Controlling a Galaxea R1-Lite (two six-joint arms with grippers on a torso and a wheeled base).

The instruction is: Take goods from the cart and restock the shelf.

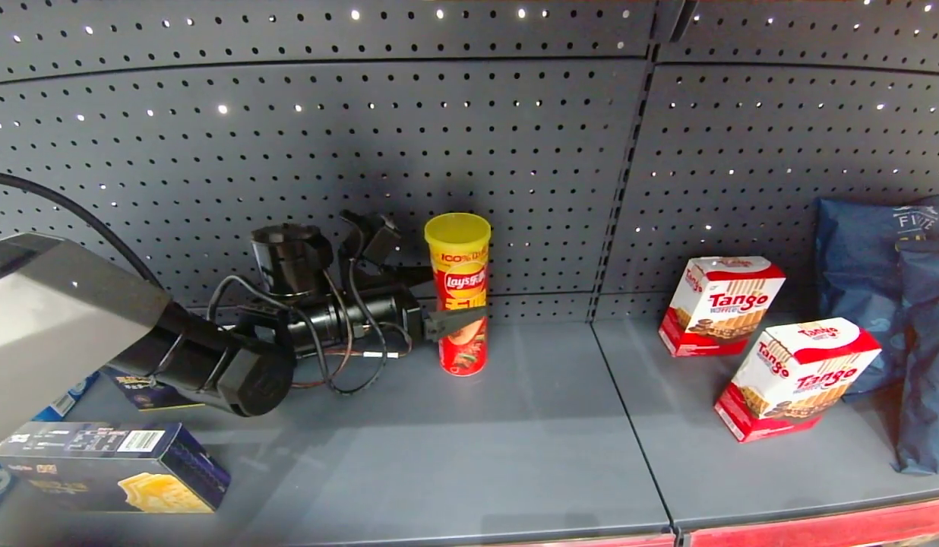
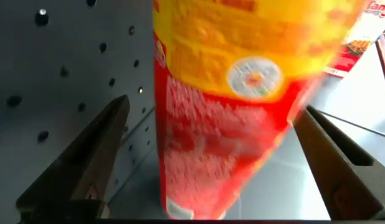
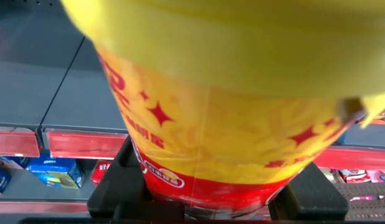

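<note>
Straddling an upright chip can (image 1: 459, 258) at twelve o'clock on the shelf (image 1: 515, 425), by the pegboard (image 1: 439, 137), the left gripper (image 1: 462, 317) is spread wide, its arm level from nine o'clock. The right gripper (image 3: 211, 199) clamps a second chip can (image 3: 230, 124).

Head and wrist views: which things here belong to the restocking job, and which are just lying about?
In the job: tall red-and-yellow chip can on the grey metal shelf, inside the open left gripper; a second such can in the right gripper.
Lying about: two red-and-white wafer boxes, dark blue bags, dark blue box.
</note>
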